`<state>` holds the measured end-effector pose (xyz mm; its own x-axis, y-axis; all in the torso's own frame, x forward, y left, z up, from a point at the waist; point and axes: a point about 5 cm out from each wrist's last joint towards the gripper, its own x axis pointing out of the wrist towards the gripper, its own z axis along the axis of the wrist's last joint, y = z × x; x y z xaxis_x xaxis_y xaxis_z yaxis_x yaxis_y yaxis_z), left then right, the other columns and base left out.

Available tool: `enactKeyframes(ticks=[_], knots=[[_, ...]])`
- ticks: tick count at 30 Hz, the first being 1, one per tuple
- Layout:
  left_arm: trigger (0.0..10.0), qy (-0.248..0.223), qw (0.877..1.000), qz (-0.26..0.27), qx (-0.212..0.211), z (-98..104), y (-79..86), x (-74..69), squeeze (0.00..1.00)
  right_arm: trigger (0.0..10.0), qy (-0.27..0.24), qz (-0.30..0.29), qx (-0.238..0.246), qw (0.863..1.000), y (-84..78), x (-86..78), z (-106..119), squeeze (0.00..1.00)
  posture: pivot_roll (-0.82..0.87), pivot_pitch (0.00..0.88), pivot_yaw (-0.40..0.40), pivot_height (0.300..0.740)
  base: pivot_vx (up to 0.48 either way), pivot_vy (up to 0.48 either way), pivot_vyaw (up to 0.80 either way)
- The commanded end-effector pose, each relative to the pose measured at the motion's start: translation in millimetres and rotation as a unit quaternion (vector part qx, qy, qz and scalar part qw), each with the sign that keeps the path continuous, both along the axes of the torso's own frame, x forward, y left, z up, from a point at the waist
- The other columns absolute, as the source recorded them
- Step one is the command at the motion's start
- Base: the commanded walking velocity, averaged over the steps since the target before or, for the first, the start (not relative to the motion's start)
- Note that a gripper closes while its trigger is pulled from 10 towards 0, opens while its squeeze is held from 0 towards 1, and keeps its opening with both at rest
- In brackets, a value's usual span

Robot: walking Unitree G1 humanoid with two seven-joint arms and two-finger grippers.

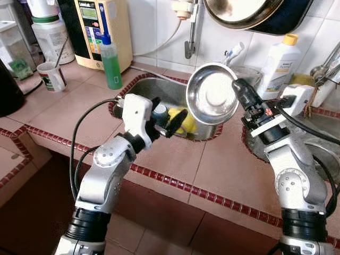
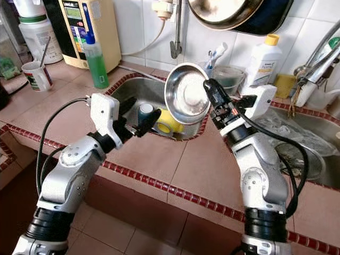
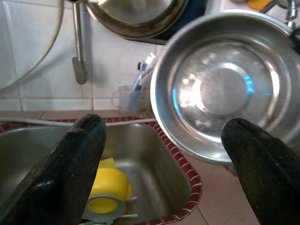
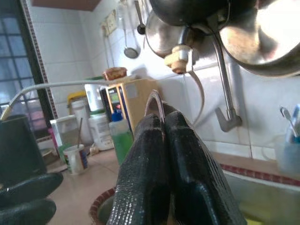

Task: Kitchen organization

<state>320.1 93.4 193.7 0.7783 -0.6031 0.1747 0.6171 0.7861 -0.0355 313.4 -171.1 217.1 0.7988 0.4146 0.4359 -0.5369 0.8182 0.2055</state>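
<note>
- Over the sink [image 1: 139,87]: bowl [image 1: 211,94] held on edge, pinched at its rim by the right gripper [image 1: 237,88], fingers clamped.
- Beside it: left gripper [image 1: 169,118] spread wide, empty, facing the bowl.
- Advised: keep the pinch firm, tilt slowly, avoid the tap [image 1: 190,32], clear the yellow cup [image 1: 183,121] below.

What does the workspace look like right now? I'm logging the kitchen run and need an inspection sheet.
Surface: tan tiled counter with red edging, steel sink set in.
Job's things: round shiny steel bowl held tilted above the sink; yellow cup lying inside.
Clutter: green liquid bottle, white mug, white yellow-capped bottle.
Grippers: right claw shut on bowl rim; left claw open over the sink.
Cables: black cable on left arm.
Surroundings: white tiled wall, hanging pan.
</note>
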Motion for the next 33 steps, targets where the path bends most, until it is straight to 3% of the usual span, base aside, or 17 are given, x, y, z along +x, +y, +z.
enactKeyframes(ticks=[1, 11, 20, 28, 33], knots=[[10.0, 0.002, 1.0, 0.006, -0.008, 2, 1.1, 4.1, 0.0, 10.0, -0.017, -0.025, -0.019, 0.999, 1.4, -6.6, 4, 0.0, -0.04, 0.0, -0.008, 0.74, 0.0, 0.0, 0.0], [10.0, 0.028, 0.999, 0.014, -0.017, -5, 6.8, 10.6, 0.0, 10.0, -0.013, -0.088, -0.065, 0.994, 6.3, -13.8, -8, 0.0, -0.05, 0.0, -0.003, 0.74, 0.0, 0.0, 0.0], [10.0, 0.02, 0.998, 0.049, -0.03, -6, 15.7, 14.7, 0.0, 10.0, -0.026, -0.192, -0.102, 0.976, -2.1, -18.1, -20, 0.0, -0.05, 0.0, -0.006, 0.74, 0.0, 0.409, 0.0], [10.0, 0.009, 0.998, 0.069, -0.001, -26, 18.7, 11.3, 0.0, 10.0, -0.015, -0.203, -0.119, 0.972, 1.9, -24.3, -35, 0.0, -0.06, 0.0, 0.0, 0.74, 0.0, 0.443, 0.0], [10.0, -0.001, 0.998, 0.058, 0.002, -24, 12.3, 9.3, 0.0, 10.0, -0.018, -0.209, -0.131, 0.969, 3.5, -24.4, -37, 0.0, -0.05, 0.0, 0.0, 0.74, 0.0, 0.234, 0.0]])
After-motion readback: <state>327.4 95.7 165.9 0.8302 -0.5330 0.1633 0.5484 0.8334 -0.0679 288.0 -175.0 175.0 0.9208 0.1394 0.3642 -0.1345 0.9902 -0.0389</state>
